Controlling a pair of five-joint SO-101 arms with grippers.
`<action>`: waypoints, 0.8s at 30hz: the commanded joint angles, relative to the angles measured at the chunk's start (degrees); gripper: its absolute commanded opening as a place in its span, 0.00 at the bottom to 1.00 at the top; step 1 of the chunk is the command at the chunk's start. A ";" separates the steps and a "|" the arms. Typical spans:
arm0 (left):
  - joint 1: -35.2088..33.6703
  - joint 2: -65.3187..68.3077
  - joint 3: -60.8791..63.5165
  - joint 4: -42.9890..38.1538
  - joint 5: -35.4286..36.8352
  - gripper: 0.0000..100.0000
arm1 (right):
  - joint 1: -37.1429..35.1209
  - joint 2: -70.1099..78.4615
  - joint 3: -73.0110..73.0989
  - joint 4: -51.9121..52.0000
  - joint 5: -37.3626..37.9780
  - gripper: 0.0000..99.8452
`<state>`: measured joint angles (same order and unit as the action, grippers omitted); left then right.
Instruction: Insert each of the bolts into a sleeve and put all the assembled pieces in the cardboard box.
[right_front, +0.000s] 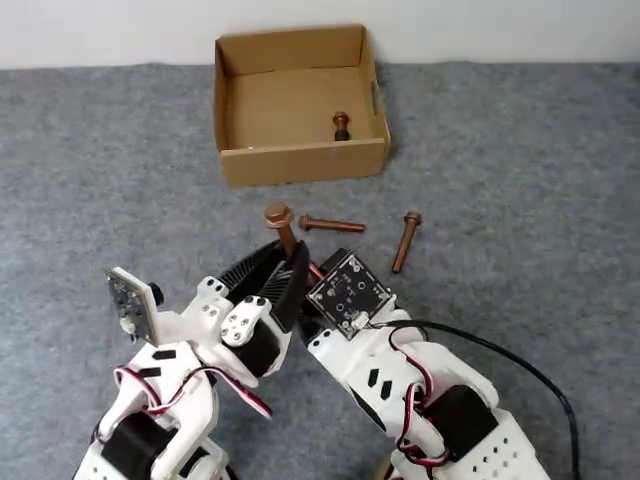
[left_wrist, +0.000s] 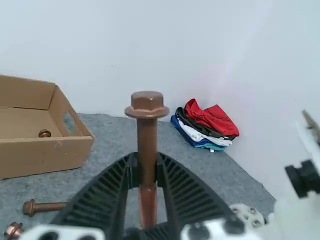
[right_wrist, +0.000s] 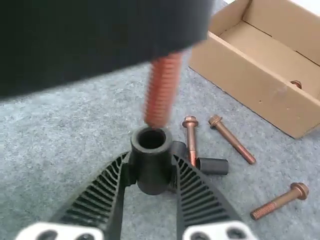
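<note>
Clenched on a black sleeve (right_wrist: 150, 172), the right claw (right_wrist: 151, 160) holds its bore upward. Just above, the left claw (left_wrist: 146, 164) grasps one copper bolt (left_wrist: 146, 125) head-up, its threaded tip over the opening and in plain view. Beyond the claws, three loose bolts (right_wrist: 232, 140) lie on the grey bench (right_front: 520, 160) beside one loose sleeve (right_wrist: 212, 165); another is half-hidden. Farthest, the cardboard box (right_front: 300, 160) holds one assembled piece (right_front: 341, 126).

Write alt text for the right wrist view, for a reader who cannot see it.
The right tool grips an upright black cylindrical sleeve, with the threaded end of a copper-coloured metal bolt poised just above its open top. Three loose bolts and another black sleeve lie on the grey carpet near a brown cardboard box.
</note>
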<state>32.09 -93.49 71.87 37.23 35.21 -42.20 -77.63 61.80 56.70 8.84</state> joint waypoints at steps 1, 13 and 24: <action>0.26 -0.62 -0.40 -1.14 1.49 0.00 | -0.57 -0.48 -1.49 -1.45 0.44 0.01; -0.09 -0.70 -0.48 3.34 4.40 0.00 | 3.56 -0.48 -3.96 -1.45 0.53 0.01; -0.26 -0.70 2.42 -2.29 4.40 0.00 | 3.47 -0.48 -4.84 -1.27 0.62 0.01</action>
<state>32.00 -93.58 73.98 39.25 39.25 -39.21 -77.54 60.92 56.70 8.84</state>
